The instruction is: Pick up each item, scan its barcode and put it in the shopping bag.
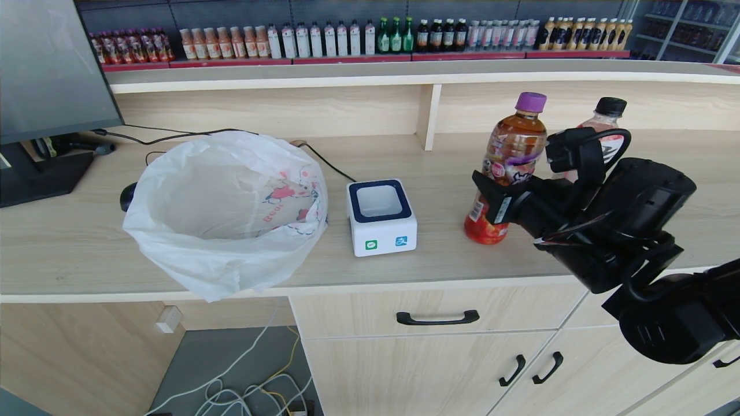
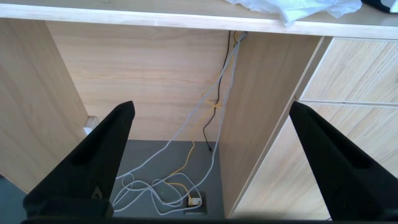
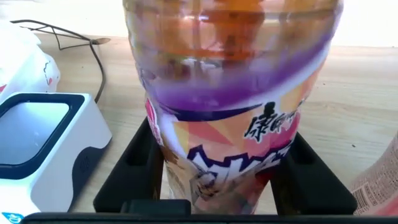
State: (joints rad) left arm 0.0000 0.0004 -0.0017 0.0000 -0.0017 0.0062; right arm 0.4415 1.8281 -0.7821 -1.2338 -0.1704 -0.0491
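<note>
Your right gripper (image 1: 498,199) is clamped on the lower half of the purple-capped bottle (image 1: 517,138), with a finger pressed against each side of the label. The bottle stands upright with its base on the worktop (image 1: 69,242), its long axis vertical and its cap up. It is on the right part of the worktop, nearer the front edge than the back.

Just behind it and to its right a black-capped bottle (image 1: 607,118) also stands upright, close to the gripper's wrist, so room is tight on that side. On the other side a gap of worktop separates the held bottle from the scanner (image 1: 381,216), a white box with its window facing up.

Just beside the scanner, farther left, the shopping bag (image 1: 173,254) sits with its mouth open upward. Its lower wall hangs over the front edge. A raised wooden ledge (image 1: 277,78) runs along the back.

Your left gripper (image 2: 211,109) is spread wide and holds nothing. It is in front of the worktop's edge, facing the recess where cables (image 2: 186,180) lie on the floor.
</note>
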